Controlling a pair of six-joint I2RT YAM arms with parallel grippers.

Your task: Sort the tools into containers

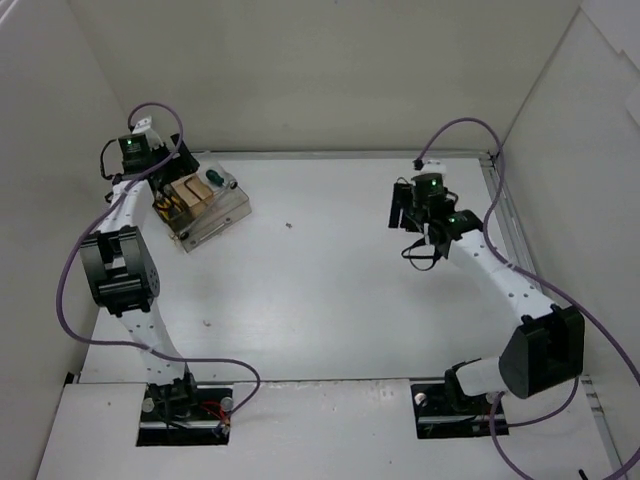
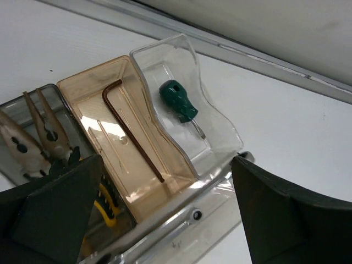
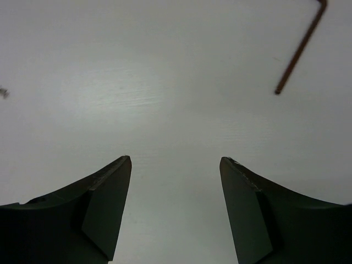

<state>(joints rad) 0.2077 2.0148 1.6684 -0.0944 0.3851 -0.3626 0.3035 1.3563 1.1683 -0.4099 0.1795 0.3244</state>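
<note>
I log the organiser tray (image 1: 225, 212) at ten o'clock on the table (image 1: 330, 290). Its clear bay holds the green-handled screwdriver (image 2: 177, 100), the tan bay the hex key (image 2: 132, 132), the grey bay the pliers (image 2: 38, 137). A second hex key (image 3: 300, 49) lies on the table at one o'clock from the right gripper (image 3: 175, 160). That claw and the left gripper (image 2: 165, 165) are both spread and empty.

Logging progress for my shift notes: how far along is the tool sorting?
Done: pliers, one hex key and the green-handled screwdriver each lie in a compartment of the tray. In hand: nothing; the right gripper hangs open over the table. Left: a second hex key lying loose on the table near it.
</note>
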